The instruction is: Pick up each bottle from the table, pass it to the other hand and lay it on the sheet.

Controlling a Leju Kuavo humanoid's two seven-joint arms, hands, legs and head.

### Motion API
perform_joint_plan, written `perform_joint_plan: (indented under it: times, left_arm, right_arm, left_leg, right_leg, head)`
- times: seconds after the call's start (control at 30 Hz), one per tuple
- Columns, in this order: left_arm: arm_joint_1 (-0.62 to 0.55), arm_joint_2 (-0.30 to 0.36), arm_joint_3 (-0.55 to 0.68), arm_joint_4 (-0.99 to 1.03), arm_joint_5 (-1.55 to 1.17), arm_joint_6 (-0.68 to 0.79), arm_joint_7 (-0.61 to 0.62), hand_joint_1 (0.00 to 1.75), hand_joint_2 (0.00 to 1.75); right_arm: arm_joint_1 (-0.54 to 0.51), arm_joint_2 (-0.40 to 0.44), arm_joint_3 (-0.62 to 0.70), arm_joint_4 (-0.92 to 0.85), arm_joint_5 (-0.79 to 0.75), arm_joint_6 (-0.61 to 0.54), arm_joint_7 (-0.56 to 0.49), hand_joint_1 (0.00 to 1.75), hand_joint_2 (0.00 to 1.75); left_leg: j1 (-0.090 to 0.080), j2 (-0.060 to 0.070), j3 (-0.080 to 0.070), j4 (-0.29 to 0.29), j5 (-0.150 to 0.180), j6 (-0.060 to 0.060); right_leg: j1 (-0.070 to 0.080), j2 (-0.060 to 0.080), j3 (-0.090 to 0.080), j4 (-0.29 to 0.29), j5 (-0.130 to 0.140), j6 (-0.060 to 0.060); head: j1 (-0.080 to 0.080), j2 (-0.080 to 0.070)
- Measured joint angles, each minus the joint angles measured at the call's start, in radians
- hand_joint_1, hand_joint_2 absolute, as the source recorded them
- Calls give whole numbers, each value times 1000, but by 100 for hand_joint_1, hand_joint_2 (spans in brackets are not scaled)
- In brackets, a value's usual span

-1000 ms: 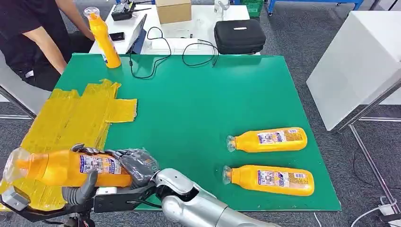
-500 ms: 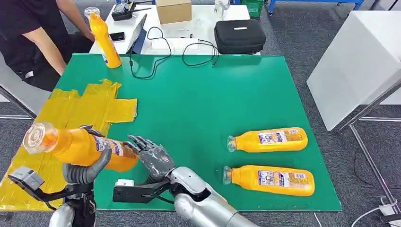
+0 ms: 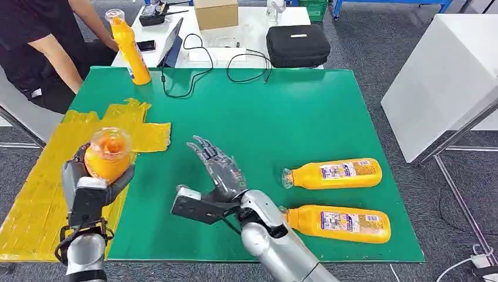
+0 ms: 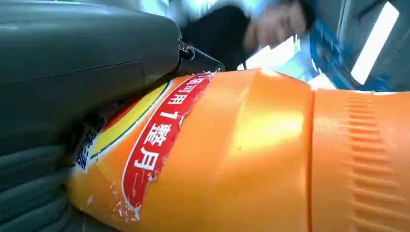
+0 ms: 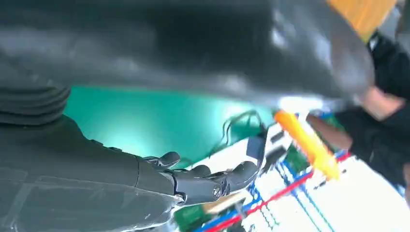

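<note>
Left hand (image 3: 88, 191) grips an orange bottle (image 3: 107, 154), cap end up toward the camera, above the yellow sheet (image 3: 41, 194) at the green table's (image 3: 264, 117) left edge. Right hand (image 3: 218, 167) hovers mid-table, fingers spread, holding nothing. Two more orange bottles (image 3: 332, 174) (image 3: 335, 223) lie near the right edge. Another bottle (image 3: 130, 50) stands at the far-left corner.
</note>
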Motion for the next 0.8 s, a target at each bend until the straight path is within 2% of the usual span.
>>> perform_joint_plan:
  times: [0.17,0.27,0.5,0.7,0.73,0.77,0.8]
  left_arm:
    - [-103,73,0,254,-387,239,149,175,175]
    - [-148,116,0,429,-488,315,192,175,175]
    - [-193,163,1,656,-554,331,237,175,175]
    - [-210,178,-1,744,-572,330,239,175,175]
    - [-213,180,-1,751,-572,330,239,140,175]
    - [-217,182,-2,757,-573,330,239,0,0]
    - [-220,184,-2,767,-574,329,239,0,0]
  right_arm:
    - [1,-27,-41,-28,-9,9,-32,0,0]
    - [1,-39,-46,-28,-19,8,-40,0,0]
    - [-1,-64,-50,-35,-32,8,-42,0,0]
    - [-2,-78,-50,-42,-35,8,-42,0,0]
    - [-2,-79,-50,-42,-35,8,-42,0,0]
    - [-3,-79,-50,-43,-35,8,-42,0,0]
    - [-3,-81,-50,-44,-37,8,-43,0,0]
  left_leg:
    - [1,0,0,0,0,0]
    - [1,3,0,0,0,0]
    - [1,3,0,0,0,0]
    - [0,2,0,0,0,0]
    - [0,2,0,0,0,0]
    - [0,2,0,0,0,0]
    - [0,2,0,0,0,0]
  right_leg:
    - [0,0,0,0,0,0]
    - [1,1,0,1,0,0]
    - [0,1,0,1,0,0]
    - [0,1,0,0,0,0]
    - [0,1,0,0,0,0]
    - [0,1,0,0,0,0]
    - [0,1,0,0,0,0]
  head:
    - [0,0]
    - [0,0]
    - [0,0]
    - [0,0]
    - [0,0]
    - [0,0]
    - [0,0]
